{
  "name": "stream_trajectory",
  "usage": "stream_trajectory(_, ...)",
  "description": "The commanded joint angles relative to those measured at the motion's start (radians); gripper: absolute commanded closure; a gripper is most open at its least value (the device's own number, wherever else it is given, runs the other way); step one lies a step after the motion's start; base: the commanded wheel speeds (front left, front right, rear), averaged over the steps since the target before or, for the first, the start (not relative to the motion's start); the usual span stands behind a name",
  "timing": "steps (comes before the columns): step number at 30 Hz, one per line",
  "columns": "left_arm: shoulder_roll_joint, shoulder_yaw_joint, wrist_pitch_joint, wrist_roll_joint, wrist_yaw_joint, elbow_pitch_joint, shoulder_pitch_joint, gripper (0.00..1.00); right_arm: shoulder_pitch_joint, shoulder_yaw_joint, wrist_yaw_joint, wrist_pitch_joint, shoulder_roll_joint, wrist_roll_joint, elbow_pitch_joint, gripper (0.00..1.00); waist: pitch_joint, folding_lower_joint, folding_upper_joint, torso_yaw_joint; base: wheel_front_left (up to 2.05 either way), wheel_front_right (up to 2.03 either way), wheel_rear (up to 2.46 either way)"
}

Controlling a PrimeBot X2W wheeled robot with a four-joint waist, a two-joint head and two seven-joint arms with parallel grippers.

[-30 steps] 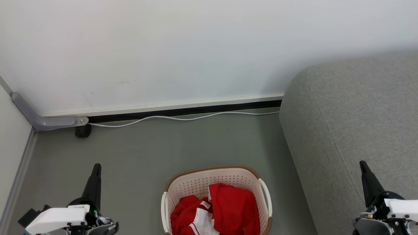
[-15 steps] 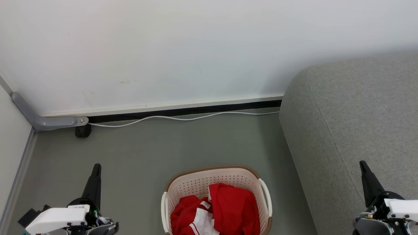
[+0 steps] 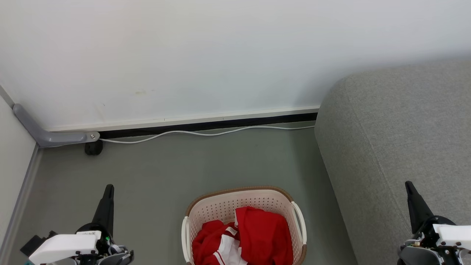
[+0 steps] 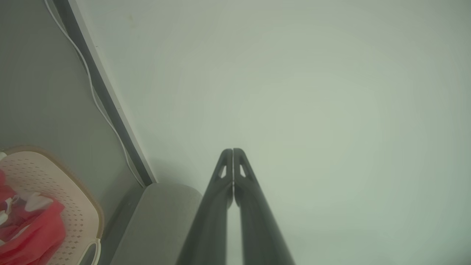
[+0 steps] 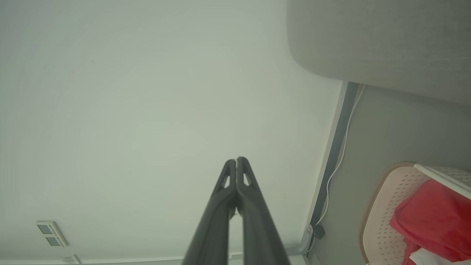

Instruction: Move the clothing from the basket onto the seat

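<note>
both pressed together: left pincer and right pincer, clothing in basket between them

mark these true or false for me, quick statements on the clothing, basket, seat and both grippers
1. The clothing lies in the basket. True.
2. The left gripper and the right gripper are both shut. True.
3. The basket stands on the seat. False: it stands on the floor beside the seat.
4. The left gripper holds red fabric. False: it holds nothing and is apart from the basket.
5. A white cable runs along the foot of the wall. True.
</note>
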Motion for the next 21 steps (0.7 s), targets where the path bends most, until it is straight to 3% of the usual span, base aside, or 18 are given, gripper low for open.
stream_trajectory(1,0.009,0.032,0.006,0.003,-0.008,-0.023,-0.058,1.00,-0.037,0.018,0.002,0.008,-0.010,-0.005,-0.027,1.00,0.000,0.0000,0.0000,0.000,0.00,0.00,0.00)
stream_trajectory(21,0.009,0.032,0.006,0.003,-0.008,-0.023,-0.058,1.00,-0.037,0.018,0.002,0.008,-0.010,-0.005,-0.027,1.00,0.000,0.0000,0.0000,0.000,0.00,0.00,0.00)
